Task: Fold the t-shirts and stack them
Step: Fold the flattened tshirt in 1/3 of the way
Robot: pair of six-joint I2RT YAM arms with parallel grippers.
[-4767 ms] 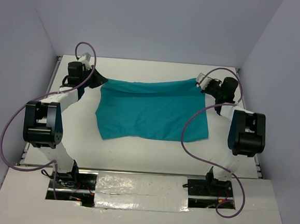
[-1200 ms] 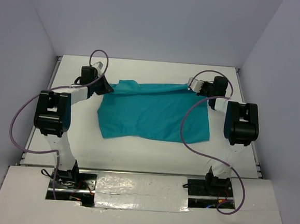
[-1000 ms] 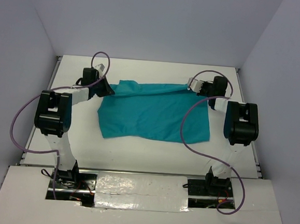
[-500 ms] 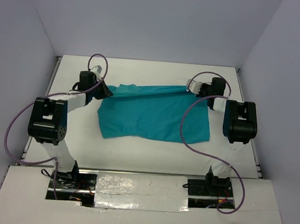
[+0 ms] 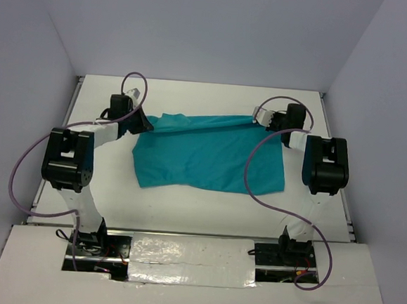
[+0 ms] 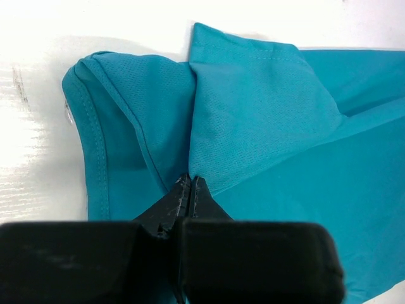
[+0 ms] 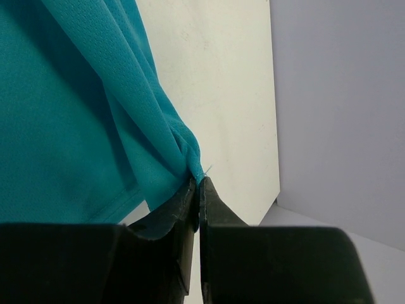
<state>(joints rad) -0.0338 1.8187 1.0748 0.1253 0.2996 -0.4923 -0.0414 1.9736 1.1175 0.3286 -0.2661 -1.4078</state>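
The teal t-shirt lay spread over the middle of the white worktop, and its far edge was drawn taut between the two arms, nearer the far edge than the near one.

At the shirt's far-left corner the left gripper had its fingers pressed together on a fold of cloth. How much fabric sat between them could not be seen, because the black gripper body filled the bottom of the left wrist view and covered the shirt beneath it. Beside the fold ran a curved stitched hem. Whether it belonged to the collar or a sleeve could not be told.

At the far-right corner the right gripper pinched a gathered tip of the shirt, jaws closed tight. That wrist view caught only a slanting strip of cloth, cut off at the top and left, with bare worktop and a grey wall beyond.

From above, both sets of fingertips were lost against the dark wrists. A purple cable looped over the shirt's right side and hid a thin line of it.
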